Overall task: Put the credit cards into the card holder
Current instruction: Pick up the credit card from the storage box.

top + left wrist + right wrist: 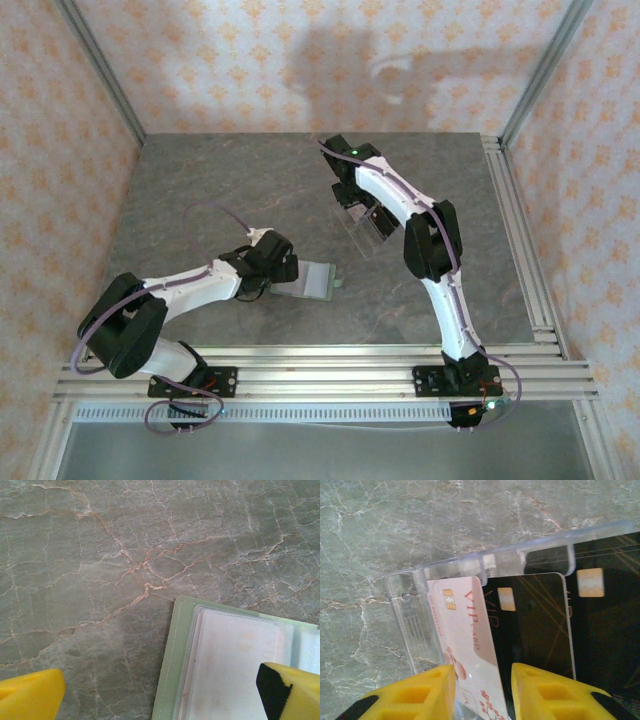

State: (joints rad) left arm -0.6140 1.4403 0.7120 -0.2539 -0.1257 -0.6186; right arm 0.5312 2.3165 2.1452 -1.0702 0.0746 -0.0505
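On the left of the marble-patterned table, the left gripper hangs low with its jaws spread as wide as they go and nothing held. One yellow fingertip stands over bare table. The other, black-padded one stands over the card holder. The card holder lies open and flat just right of that gripper, near the middle of the table and toward the near side. It has a sage-green rim, a pale inside and a clear sleeve. Farther off and to the right stands the clear stand, tilted, with the right gripper reaching down at it from the far side. In the stand, a pale pink credit card with a gold chip and "VIP card" lettering sits leftmost, with black panels beside it to the right. The right jaws are drawn in narrow, one finger on each side of the pink card's lower end. I cannot tell whether they actually pinch it.
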